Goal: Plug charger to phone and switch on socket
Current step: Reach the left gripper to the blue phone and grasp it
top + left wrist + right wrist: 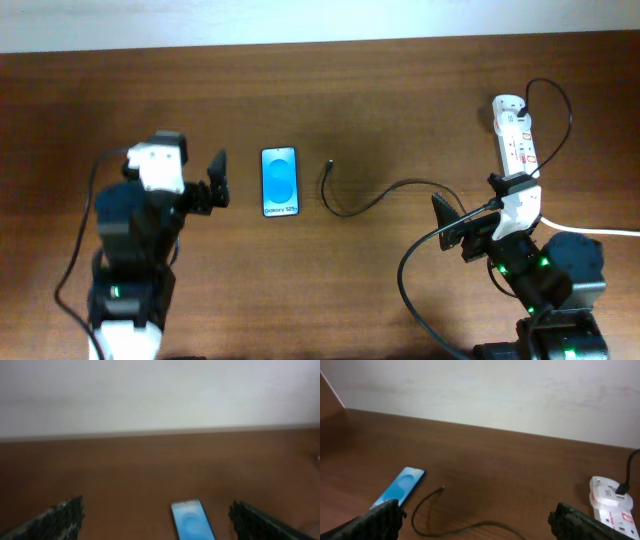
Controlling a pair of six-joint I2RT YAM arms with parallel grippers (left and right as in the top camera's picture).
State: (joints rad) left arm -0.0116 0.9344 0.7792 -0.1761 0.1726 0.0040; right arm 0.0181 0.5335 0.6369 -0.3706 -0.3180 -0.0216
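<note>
The phone (pixel 280 182) lies flat and screen-up on the table (pixel 400 90), left of centre. Its long axis runs from the near side to the far side, with the dark lettering at the near end. The charger (pixel 410 182) lies near the phone's right side and does not touch it. Its connector tip (pixel 330 163) points toward the far edge, level with the phone's far end. From the tip the cable curves back toward the near side, then runs off to the right toward the socket (pixel 517 135).

The socket lies near the right edge, its long axis also near-to-far and slightly tilted. A black plug (pixel 524 105) sits in its far end. Whether its red switches are on cannot be told. A thick white cord (pixel 600 230) leaves toward the right edge.

The left gripper (pixel 214 183) hovers just left of the phone, fingers spread wide with nothing between them. The right gripper (pixel 447 222) hangs near the cable's right stretch, below the socket's near end, likewise wide apart and holding nothing.
</note>
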